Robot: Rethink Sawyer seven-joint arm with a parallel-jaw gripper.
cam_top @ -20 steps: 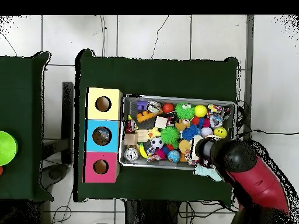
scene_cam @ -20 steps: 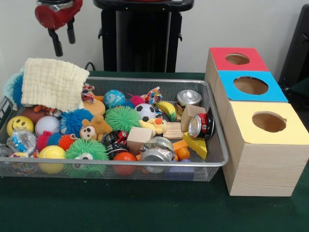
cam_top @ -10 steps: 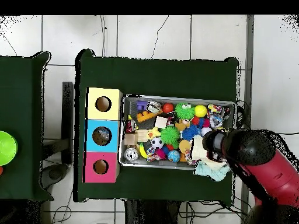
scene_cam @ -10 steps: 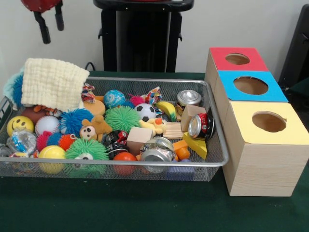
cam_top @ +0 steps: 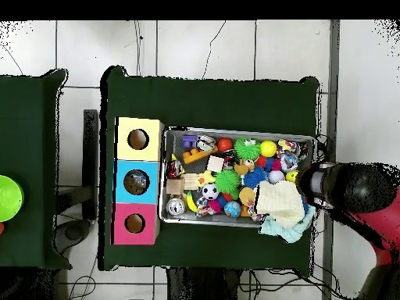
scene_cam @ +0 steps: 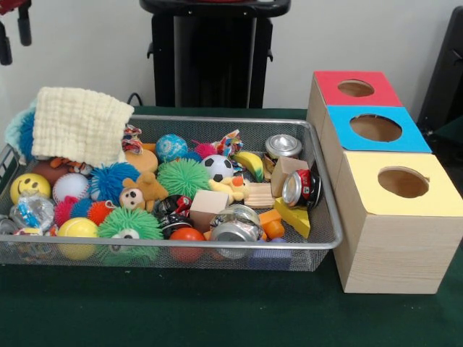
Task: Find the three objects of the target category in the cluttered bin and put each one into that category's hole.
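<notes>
The wire mesh bin (scene_cam: 217, 120) is full of mixed toys. One crumpled clear bottle with a blue label (scene_cam: 32, 211) lies at its front left corner, beside a smiley ball. No other clear bottle shows. The blue-topped box's hole (scene_cam: 375, 128) is the middle of three boxes to the right of the bin; it also shows in the overhead view (cam_top: 136, 181). My gripper (scene_cam: 14, 36) hangs at the top left corner, high above the bin's left end, open and empty. In the overhead view the arm (cam_top: 348, 187) is just past the bin's right end.
A cream knitted cloth (scene_cam: 79, 124) drapes over the bin's back left corner. Metal cans (scene_cam: 282, 147) (scene_cam: 302, 188) (scene_cam: 235, 228) lie at the bin's right and front. The red-topped box (scene_cam: 354, 88) and yellow-topped box (scene_cam: 401, 182) flank the blue one. The pedestal (scene_cam: 213, 54) stands behind.
My gripper has risen and moved to the left in the front view, from above the cloth to the picture's corner. In the overhead view the arm has moved off the bin.
</notes>
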